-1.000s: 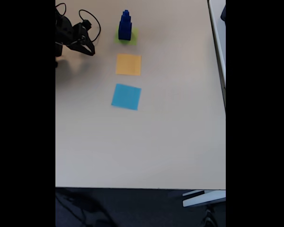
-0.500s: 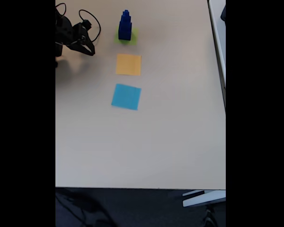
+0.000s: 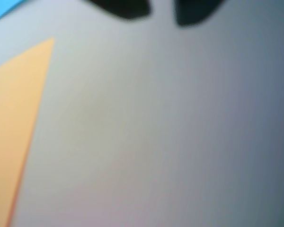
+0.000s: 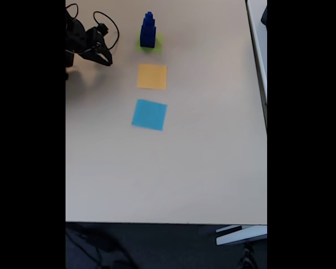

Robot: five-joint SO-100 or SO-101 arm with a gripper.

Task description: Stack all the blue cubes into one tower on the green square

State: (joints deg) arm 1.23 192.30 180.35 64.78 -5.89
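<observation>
Wrist view: you are seeing blurred tool tips apart at top, holding nothing; orange square at left.
Fixed view: blue cubes are standing stacked on green square, upper centre.
Risk: you are risking toppling them by swinging the tool rightward.

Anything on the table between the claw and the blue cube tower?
No. In the fixed view, bare table separates the claw from the blue cubes stacked on the green square.
</observation>
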